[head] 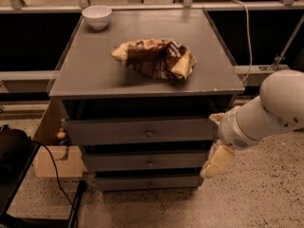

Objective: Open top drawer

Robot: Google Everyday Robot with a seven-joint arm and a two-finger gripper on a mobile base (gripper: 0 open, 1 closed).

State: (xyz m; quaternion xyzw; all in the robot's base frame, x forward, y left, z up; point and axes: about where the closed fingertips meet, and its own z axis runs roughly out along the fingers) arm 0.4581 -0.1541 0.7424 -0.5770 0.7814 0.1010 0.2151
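The top drawer (114,131) is the tallest and widest grey front of the cabinet, just under the tabletop, with a small round metal knob (149,133) at its centre. Its front sits in line with the cabinet frame. Two shorter grey drawer fronts lie below it. My gripper (216,160), cream-coloured at the end of the white arm (266,113), hangs at the cabinet's right front corner. It is level with the middle drawer, lower than the knob and well to its right, touching nothing.
A crumpled brown snack bag (154,58) and a white bowl (97,16) lie on the grey cabinet top (85,75). A cardboard box (52,151) is on the floor at the left, with a black bag on a black table and a black cable beside it. A white cable (247,27) hangs behind at the right.
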